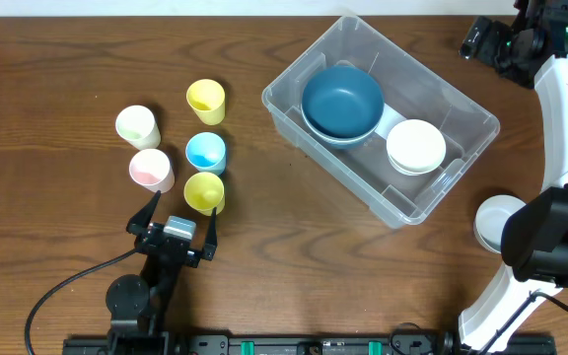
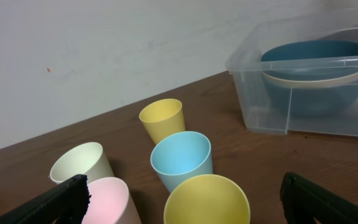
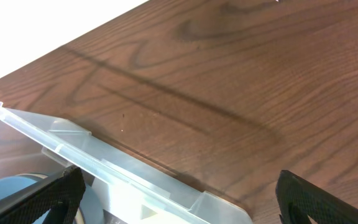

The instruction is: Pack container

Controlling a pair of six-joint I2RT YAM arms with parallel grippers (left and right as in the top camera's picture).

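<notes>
Note that both wrist views cut the fingers off at the lower frame edge. Your left gripper stands fully spread and holds nothing, with the nearest yellow cup just ahead between its fingers. Your right gripper is equally spread and empty, near a corner of the container. The container sits right of centre. The right arm half hides a white bowl beside it.

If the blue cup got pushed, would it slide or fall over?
Probably light: the blue cup looks like empty thin plastic. Its base is narrower than its mouth, so a high push would likely tip it, a low one slide it. It might bump the pink cup nearby.
</notes>
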